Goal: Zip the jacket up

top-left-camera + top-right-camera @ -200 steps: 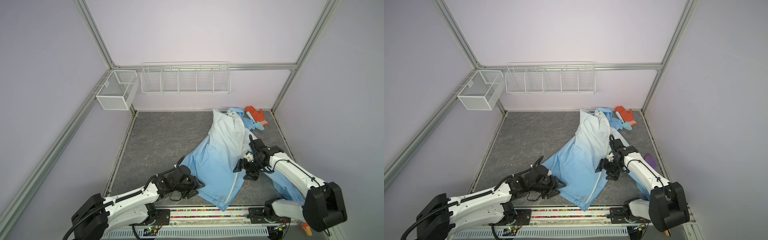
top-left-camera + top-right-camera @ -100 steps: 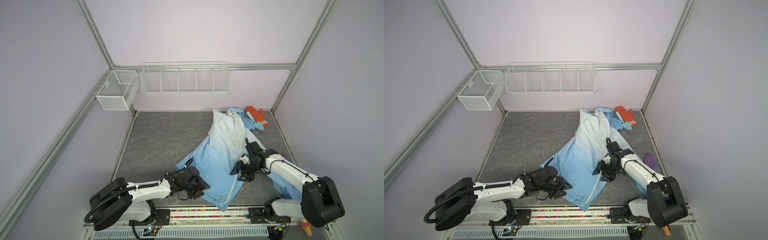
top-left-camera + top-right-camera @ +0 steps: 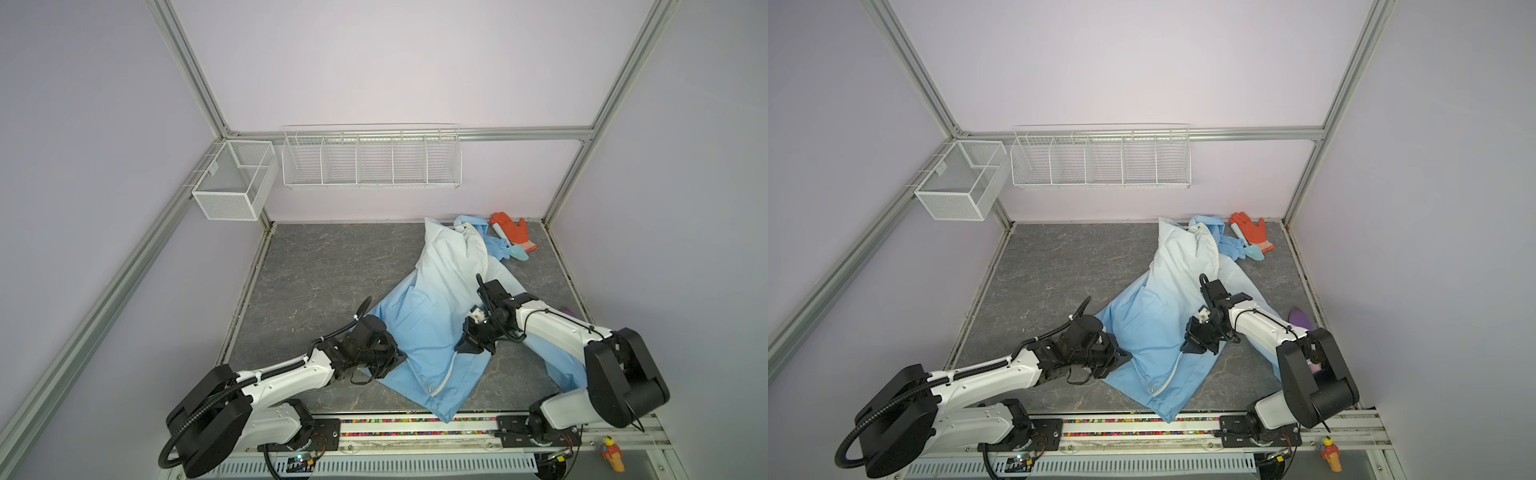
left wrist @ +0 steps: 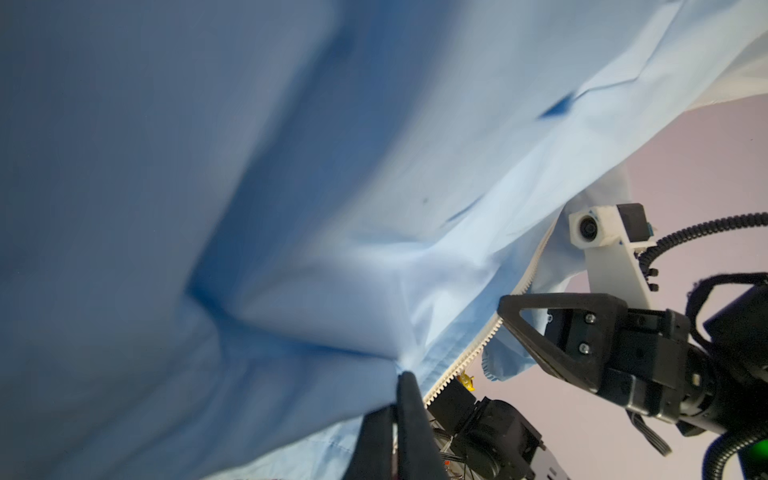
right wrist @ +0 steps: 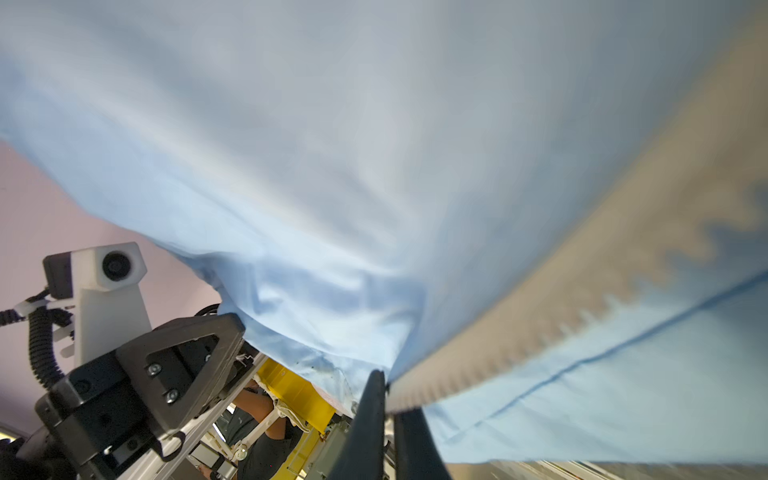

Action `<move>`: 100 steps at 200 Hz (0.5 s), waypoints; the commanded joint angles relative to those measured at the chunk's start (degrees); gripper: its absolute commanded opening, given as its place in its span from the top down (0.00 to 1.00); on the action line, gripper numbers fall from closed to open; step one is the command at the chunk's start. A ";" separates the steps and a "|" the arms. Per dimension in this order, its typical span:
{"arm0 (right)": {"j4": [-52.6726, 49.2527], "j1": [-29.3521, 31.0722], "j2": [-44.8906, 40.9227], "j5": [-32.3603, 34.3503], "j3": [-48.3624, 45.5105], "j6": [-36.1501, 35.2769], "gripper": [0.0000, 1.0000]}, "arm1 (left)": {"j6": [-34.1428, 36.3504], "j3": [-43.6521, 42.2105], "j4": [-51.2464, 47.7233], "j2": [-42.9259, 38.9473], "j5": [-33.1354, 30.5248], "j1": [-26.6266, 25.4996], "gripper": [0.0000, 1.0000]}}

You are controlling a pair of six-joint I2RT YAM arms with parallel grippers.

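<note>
**left gripper (image 3: 398,360) and right gripper (image 3: 462,348) pinch jacket (image 3: 424,307)**

both pressed together on cloth, they flank the zipper (image 3: 446,371), which runs from the near hem toward the far collar across the worktop (image 3: 324,270); the right gripper sits at its edge, the left farther off.

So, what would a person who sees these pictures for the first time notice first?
The light-blue jacket, lying rumpled across the middle of the grey table, draws the eye first. Both arms pinch it: the left arm's fingers are shut on fabric beside the white zipper, the right arm's fingers on the zipper strip itself. An orange glove lies in the far right corner.
</note>
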 commanded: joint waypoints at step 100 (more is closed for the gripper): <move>8.25 8.19 22.03 1.35 25.78 4.78 0.93 | 31.53 10.08 -17.34 2.45 12.25 31.43 0.62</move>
